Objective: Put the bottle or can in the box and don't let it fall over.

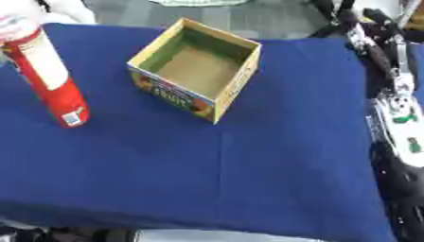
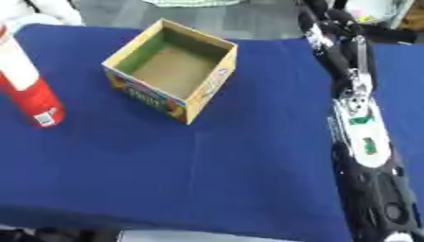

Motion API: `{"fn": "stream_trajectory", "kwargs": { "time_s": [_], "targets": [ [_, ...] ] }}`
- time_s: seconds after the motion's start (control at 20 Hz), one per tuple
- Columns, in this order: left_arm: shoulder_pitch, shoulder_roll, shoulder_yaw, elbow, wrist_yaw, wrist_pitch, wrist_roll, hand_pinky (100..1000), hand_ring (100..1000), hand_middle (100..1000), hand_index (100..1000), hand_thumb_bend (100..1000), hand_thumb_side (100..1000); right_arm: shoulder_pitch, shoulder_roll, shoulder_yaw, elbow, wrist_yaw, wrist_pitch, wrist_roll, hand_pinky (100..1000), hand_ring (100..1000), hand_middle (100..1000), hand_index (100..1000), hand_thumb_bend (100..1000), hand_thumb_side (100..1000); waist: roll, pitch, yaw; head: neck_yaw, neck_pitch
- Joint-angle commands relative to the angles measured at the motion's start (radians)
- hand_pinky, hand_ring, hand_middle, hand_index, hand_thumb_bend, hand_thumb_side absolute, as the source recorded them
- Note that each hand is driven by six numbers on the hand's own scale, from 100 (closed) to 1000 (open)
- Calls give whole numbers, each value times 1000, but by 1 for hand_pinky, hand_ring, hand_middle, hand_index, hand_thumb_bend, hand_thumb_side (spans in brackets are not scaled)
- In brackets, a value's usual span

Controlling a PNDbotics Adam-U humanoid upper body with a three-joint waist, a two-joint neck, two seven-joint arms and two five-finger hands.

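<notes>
I am looking down at a blue-covered table with the open cardboard box sitting on it toward the far side, a little left of centre, its mouth facing up and nothing inside it. The tall red and white can is standing on the cloth at the far left, well apart from the box and leaning slightly in my view. My right arm is stretching along the right edge of the table, reaching toward the far side, and its hand is sitting at the far right corner; I cannot tell whether those fingers are curled or straight. My left hand is not showing anywhere.

As I judge it, I am at the very start: the can is not yet grasped and the box is waiting. The next move is calling for a hand to come across to the can, close around its body low enough to keep it steady, lift it upright, carry it right over the box opening and lower it straight down so its base is landing flat on the box floor.
</notes>
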Motion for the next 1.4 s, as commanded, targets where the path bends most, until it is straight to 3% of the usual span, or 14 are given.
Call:
{"fn": "stream_trajectory", "kwargs": {
  "time_s": [0.05, 0.4, 0.7, 0.9, 1.4],
  "targets": [
    [0, 27, 15, -17, -10, -7, 4, 1000, 932, 730, 829, 567, 645, -13, -25, -8, -19, -5, -2, -2, 749, 955, 1000, 805, 667, 440, 4, -7, 1, 2, 5],
    [21, 45, 26, -15, -18, -20, 18, 1000, 932, 732, 840, 599, 614, -15, -28, -8, -18, -6, -2, -1, 750, 955, 1000, 805, 668, 438, 3, -3, 4, 3, 5],
    [45, 69, 44, 3, -36, -24, 34, 1000, 936, 725, 834, 748, 439, -15, -29, -9, -18, -6, -2, 0, 750, 955, 1000, 805, 668, 437, 3, -3, 6, 1, 5],
    [50, 80, 54, 27, -58, -12, 38, 1000, 952, 734, 840, 794, 347, -15, -29, -9, -18, -7, -2, 0, 750, 955, 1000, 806, 669, 436, 2, -2, 8, 0, 5],
    [38, 96, 58, 98, -117, 55, 29, 1000, 975, 753, 850, 733, 249, -15, -28, -8, -16, -9, -1, 3, 750, 956, 1000, 806, 670, 431, 1, 0, 8, 3, 5]
  ]
}}
